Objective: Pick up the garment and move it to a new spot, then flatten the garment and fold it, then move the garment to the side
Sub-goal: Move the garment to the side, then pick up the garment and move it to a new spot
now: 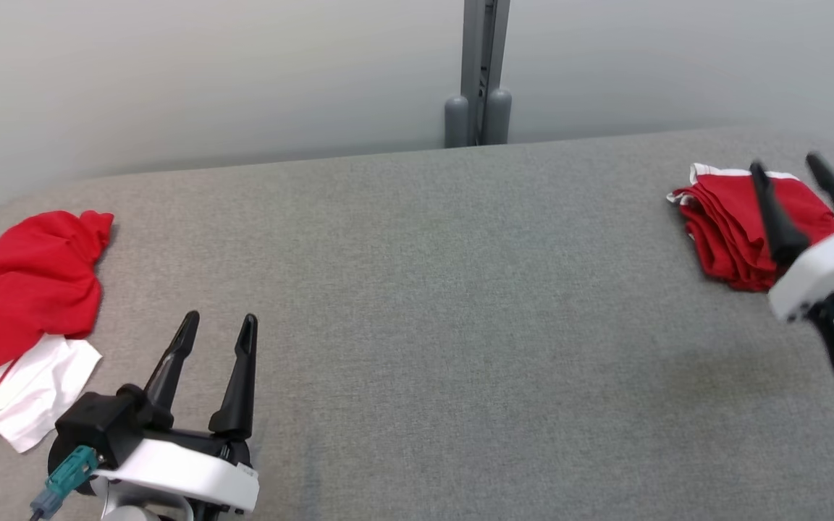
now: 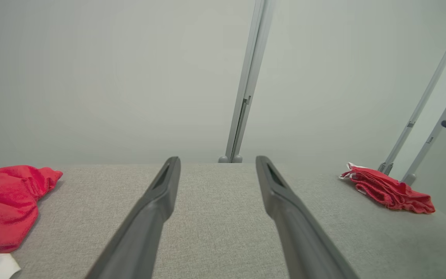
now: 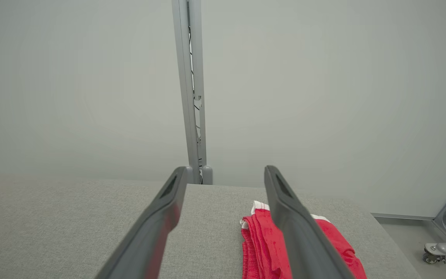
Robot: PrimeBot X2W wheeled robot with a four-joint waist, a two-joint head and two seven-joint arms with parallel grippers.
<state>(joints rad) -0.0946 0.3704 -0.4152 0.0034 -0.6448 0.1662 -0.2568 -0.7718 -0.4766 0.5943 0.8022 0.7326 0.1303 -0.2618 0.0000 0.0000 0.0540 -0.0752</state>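
Observation:
A folded red garment with white trim (image 1: 732, 224) lies at the far right of the grey table, also seen as a red garment (image 2: 387, 188) and red garment (image 3: 259, 244). My right gripper (image 1: 790, 166) hovers open just in front of and over it, nothing between its fingers (image 3: 289, 217). A crumpled red and white garment (image 1: 19, 311) lies at the table's left edge, its red part (image 2: 6, 203) beside my left gripper (image 1: 219, 318). The left gripper stands open and empty, a little right of that pile, its fingers (image 2: 161, 193) well apart.
The grey fabric-covered table (image 1: 431, 289) spreads wide between the two garments. A pale wall with a grey vertical post (image 1: 481, 72) stands behind the far edge. A metal frame with a caster (image 3: 445, 232) stands off the table's right side.

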